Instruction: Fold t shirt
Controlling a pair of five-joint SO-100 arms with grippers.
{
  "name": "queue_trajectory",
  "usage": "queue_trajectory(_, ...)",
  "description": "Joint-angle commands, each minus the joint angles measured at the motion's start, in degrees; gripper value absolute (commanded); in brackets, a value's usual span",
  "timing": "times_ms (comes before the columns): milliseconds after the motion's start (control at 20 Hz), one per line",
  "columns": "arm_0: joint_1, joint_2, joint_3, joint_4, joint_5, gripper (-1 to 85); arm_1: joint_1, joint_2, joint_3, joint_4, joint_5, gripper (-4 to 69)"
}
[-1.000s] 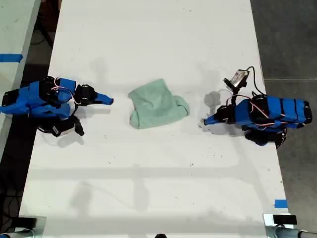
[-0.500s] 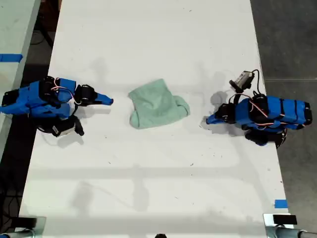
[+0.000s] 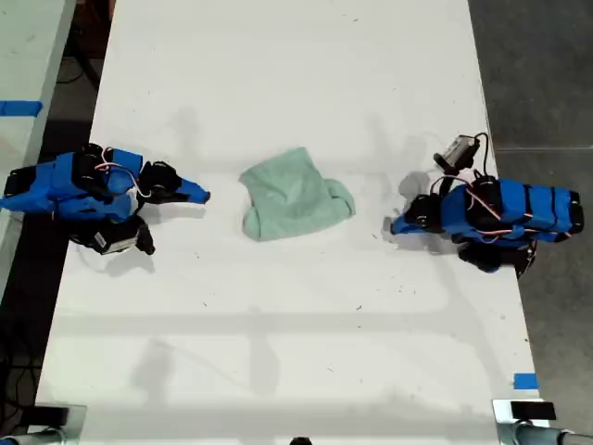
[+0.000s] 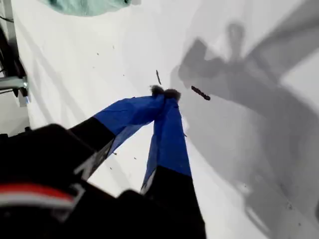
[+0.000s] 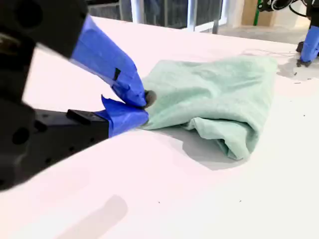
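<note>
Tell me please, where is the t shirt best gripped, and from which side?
Probably take the thin edge of the t shirt that lies just in front of my second gripper, coming in low along the table. That edge lies flat, while the rolled fold beside it looks thicker to pinch.

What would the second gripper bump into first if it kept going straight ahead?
Most likely the t shirt: its near edge lies just ahead of my second gripper, nothing between them.
</note>
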Motion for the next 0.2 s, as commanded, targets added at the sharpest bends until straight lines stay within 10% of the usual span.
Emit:
queue_trajectory(0, 4.39, 0.35, -0.18, 0.00, -4.83, 0.4, -2.99, 0.88, 2.64, 1.14, 4.31, -0.6)
queue_trajectory(100, 0.18, 0.35, -0.53, 1.67, 6.68, 1.5, -8.26, 0.79, 2.64, 1.05, 6.33, 11.3)
queue_trajectory(150, -3.08, 0.26, 0.35, 5.27, 4.66, 3.7, -6.77, 0.53, 2.64, 1.23, -4.39, 11.3)
